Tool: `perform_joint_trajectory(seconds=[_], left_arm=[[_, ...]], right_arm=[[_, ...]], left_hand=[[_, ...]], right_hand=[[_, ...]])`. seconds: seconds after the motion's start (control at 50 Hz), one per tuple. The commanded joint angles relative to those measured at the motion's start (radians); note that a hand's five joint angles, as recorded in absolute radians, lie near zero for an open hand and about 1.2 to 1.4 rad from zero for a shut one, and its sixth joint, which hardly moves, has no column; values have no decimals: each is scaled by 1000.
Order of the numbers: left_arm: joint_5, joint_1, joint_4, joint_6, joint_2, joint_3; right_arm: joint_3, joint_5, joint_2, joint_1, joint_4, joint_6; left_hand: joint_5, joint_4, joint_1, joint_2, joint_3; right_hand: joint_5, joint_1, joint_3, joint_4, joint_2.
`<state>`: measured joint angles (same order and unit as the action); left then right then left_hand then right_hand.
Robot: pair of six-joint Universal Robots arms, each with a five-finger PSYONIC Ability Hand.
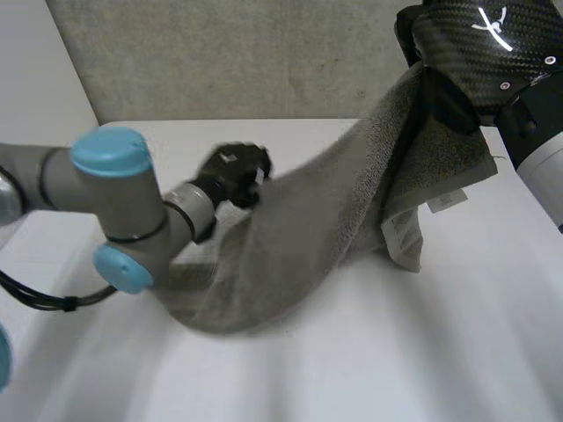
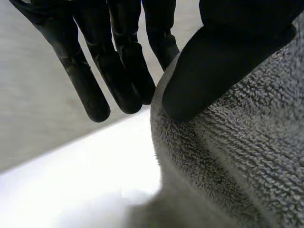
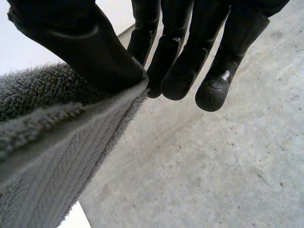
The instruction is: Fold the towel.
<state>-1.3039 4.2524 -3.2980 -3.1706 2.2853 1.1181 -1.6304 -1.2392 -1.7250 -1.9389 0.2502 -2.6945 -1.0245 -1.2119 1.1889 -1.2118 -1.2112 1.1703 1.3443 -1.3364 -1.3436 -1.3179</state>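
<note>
The grey towel (image 1: 299, 237) hangs between the 2 robot hands above the white worktop (image 1: 396, 352). The left robot hand (image 1: 236, 171) has it by 1 edge, at the left end of the cloth, low and close over the worktop. In the left wrist view, the left robot hand (image 2: 209, 61) presses its thumb on the near face of the towel (image 2: 237, 156), right at the edge. Its straight fingers (image 2: 118, 71) reach down behind that edge, so the cloth is pinched between thumb and fingers.

The right robot hand (image 1: 449, 101) is much higher, at the far right, and grips the towel's upper end. In the right wrist view, the right robot hand (image 3: 80, 47) lays its thumb on the pile side of the towel (image 3: 42, 156). Its fingers (image 3: 180, 66) stand on the other side of the hemmed edge, clamping the cloth between them, with the fingertips sticking out past the edge.

From the right robot hand the towel runs down in a slack slope toward the left robot hand. Its lowest part sags onto the worktop just in front of the left arm (image 1: 114, 193) and lies there in a soft fold. A flap hangs below the right robot hand; whether it touches the worktop I cannot tell. 1 white label shows on that flap near its lower edge. Behind the worktop stands a grey speckled wall (image 1: 246, 61).
</note>
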Motion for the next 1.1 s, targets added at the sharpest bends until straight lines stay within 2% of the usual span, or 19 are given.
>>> perform_joint_trajectory(seconds=[0.02, 0.18, 0.24, 0.34, 0.48, 0.52, 0.54, 0.58, 0.64, 0.68, 0.76, 0.8, 0.84, 0.86, 0.9, 0.94, 1.0, 1.04, 1.1], left_arm=[[-153, 37, -3, -11, -159, 74], [-166, 66, 6, -38, -461, 326], [-170, 64, 11, -51, -509, 373], [-170, 64, 41, -161, -665, 583], [-181, 54, 41, -279, -719, 706], [-181, 52, 38, -293, -711, 712], [-176, 50, 34, -299, -701, 709], [-176, 49, 20, -301, -670, 698], [-178, 49, -29, -307, -546, 651], [-176, 47, -54, -308, -489, 614], [-178, 47, -132, -307, -333, 441], [-178, 47, -170, -307, -293, 365], [-179, 47, -213, -307, -260, 286], [-183, 47, -259, -307, -242, 208], [-192, 47, -315, -307, -233, 131], [-259, 47, -452, -307, -239, -2], [-302, 47, -511, -307, -247, -55], [-369, 47, -592, -307, -282, -118], [-397, 46, -618, -305, -329, -116]], right_arm=[[0, -14, 13, 20, -34, 56], [1, -16, 9, 38, -117, 64], [-3, -17, 5, 38, -140, 67], [-6, -16, 7, 40, -219, 70], [7, -17, 35, 47, -321, 78], [38, -19, 129, 52, -354, 76], [38, -19, 130, 52, -354, 76], [84, -20, 235, 48, -397, 76], [113, -23, 286, 40, -413, 78], [183, -20, 387, 34, -413, 78], [311, -39, 507, 34, -391, 78], [396, -65, 568, 29, -368, 78], [580, -143, 665, 15, -300, 81], [581, -143, 665, 15, -299, 81], [757, -195, 728, 11, -191, 78], [823, -201, 740, 11, -121, 70], [901, -198, 737, 9, 31, 58], [909, -198, 725, 8, 103, 50], [902, -200, 672, 9, 199, 21]], left_hand=[[-197, -184, 207, -184, -185], [-197, -184, 207, -184, -185], [-197, -184, 207, -184, -185], [-197, -184, 207, -184, -185], [-197, -184, 207, -184, -185], [-197, -184, 207, -184, -185], [-197, -184, 207, -184, -185], [-197, -184, 207, -184, -185], [-197, -184, 207, -184, -185], [-197, -184, 207, -184, -185], [-197, -184, 207, -184, -185], [-197, -184, 207, -184, -185], [-197, -184, 207, -184, -185], [-197, -184, 207, -184, -185], [-197, -184, 207, -184, -185], [-197, -184, 207, -184, -185], [-197, -184, 207, -184, -185], [-197, -184, 207, -184, -185], [-197, -184, 207, -184, -185]], right_hand=[[51, 52, -60, -53, -78], [51, 52, -60, -53, -78], [51, 52, -60, -53, -78], [51, 52, -60, -53, -78], [51, 52, -60, -53, -78], [51, 52, -60, -53, -78], [51, 52, -60, -53, -78], [51, 52, -60, -53, -78], [51, 52, -60, -53, -78], [51, 52, -60, -53, -78], [51, 52, -60, -53, -78], [51, 52, -60, -53, -78], [51, 52, -60, -53, -78], [51, 52, -60, -53, -78], [51, 52, -60, -53, -78], [51, 52, -60, -53, -78], [51, 52, -60, -53, -78], [51, 52, -60, -53, -78], [51, 52, -60, -53, -78]])
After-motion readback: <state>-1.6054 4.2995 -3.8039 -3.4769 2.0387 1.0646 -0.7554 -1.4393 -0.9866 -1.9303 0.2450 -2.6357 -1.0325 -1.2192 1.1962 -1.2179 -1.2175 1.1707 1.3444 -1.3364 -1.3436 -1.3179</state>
